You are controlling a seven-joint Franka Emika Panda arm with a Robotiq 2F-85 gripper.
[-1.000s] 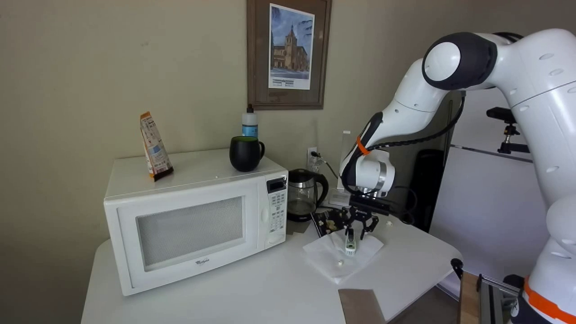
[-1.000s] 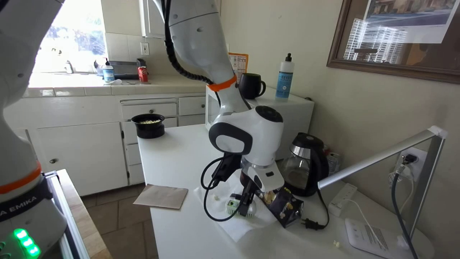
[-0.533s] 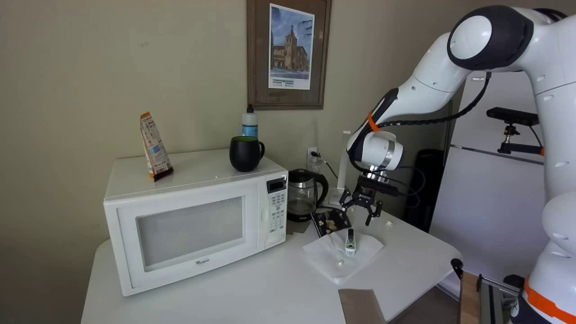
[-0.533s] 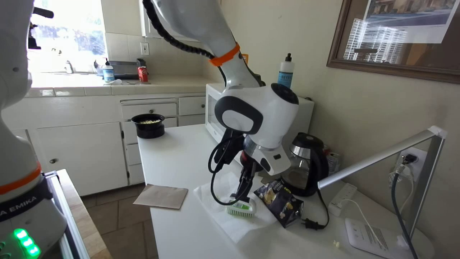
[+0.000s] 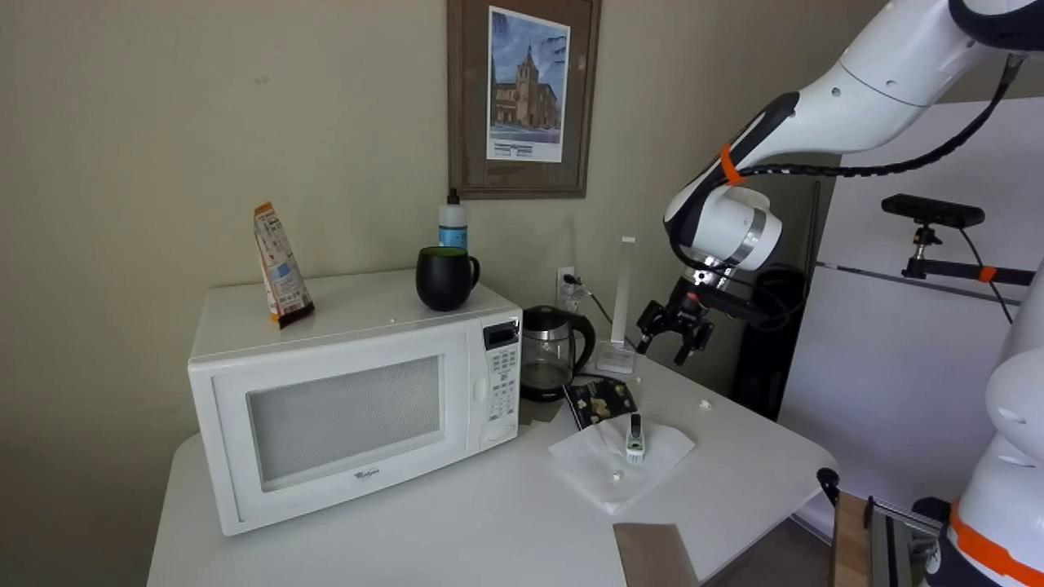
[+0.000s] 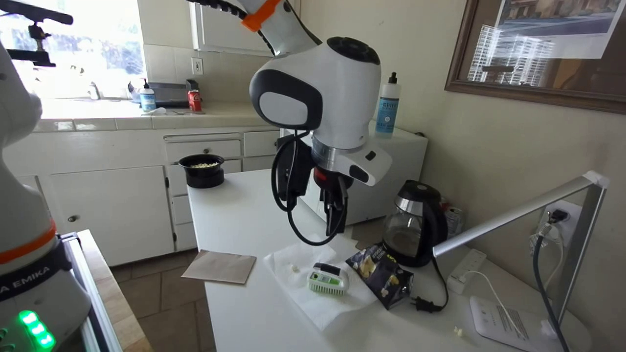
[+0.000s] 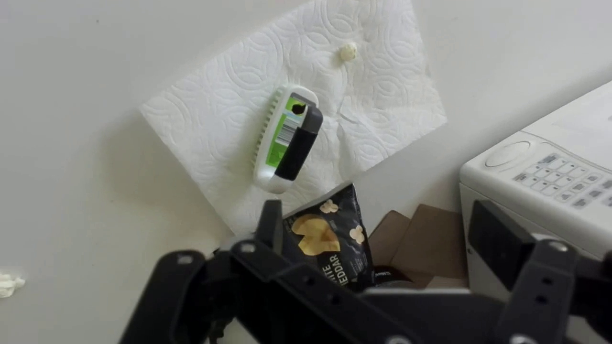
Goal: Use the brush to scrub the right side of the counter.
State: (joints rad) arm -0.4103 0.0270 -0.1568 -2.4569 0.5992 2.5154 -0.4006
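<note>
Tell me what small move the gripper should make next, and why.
I'd probably have the gripper keep rising, open, clear of the counter. Over the last second it has lifted away from the brush, which rests ungripped on the paper towel, so backing off seems the likely intent. Whether the scrubbing is finished, I can't tell.

Brush coloured white, green and black | white paper towel patterned with embossed circles | tabletop coloured plain white | claw coloured black | mug coloured black, seemingly lined green
</note>
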